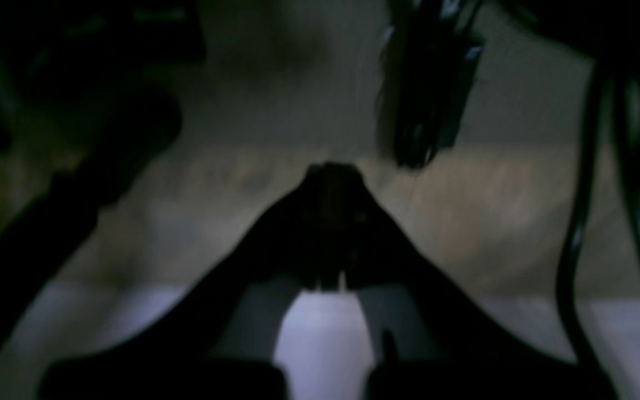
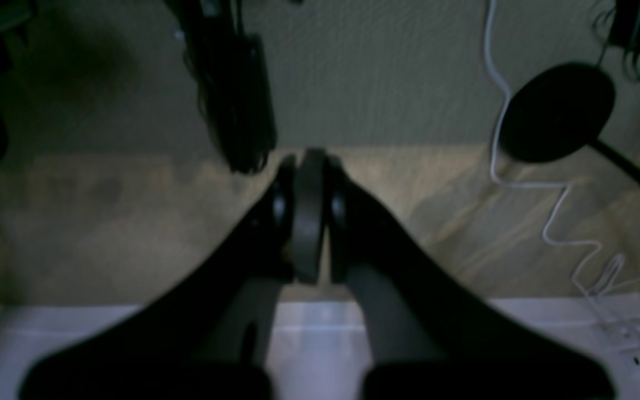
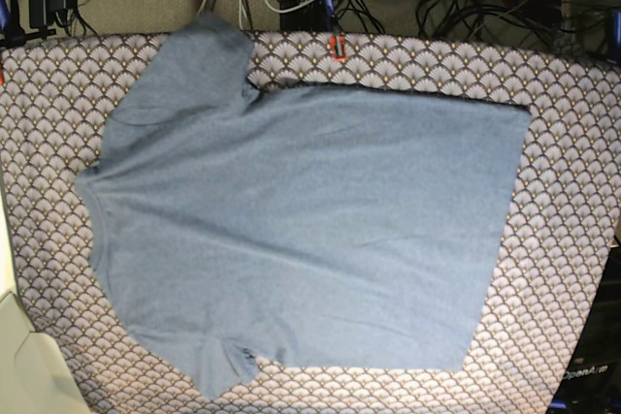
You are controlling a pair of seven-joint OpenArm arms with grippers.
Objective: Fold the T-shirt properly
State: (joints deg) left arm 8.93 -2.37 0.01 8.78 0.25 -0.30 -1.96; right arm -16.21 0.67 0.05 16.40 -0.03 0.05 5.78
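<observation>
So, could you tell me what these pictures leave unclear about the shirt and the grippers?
- Base view: only the tips of both arms show, at the top edge. The T-shirt lies flat on the table covering; no lettering shows, and its underside is hidden.
- Left wrist view: dark and blurred; the left gripper is a shut silhouette, and no shirt shows.
- Right wrist view: the right gripper is shut; the shirt is out of frame.

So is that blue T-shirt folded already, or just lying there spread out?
Spread out. In the base view the T-shirt lies flat on the patterned table cover, both sleeves sticking out, with no part turned over itself.
</observation>
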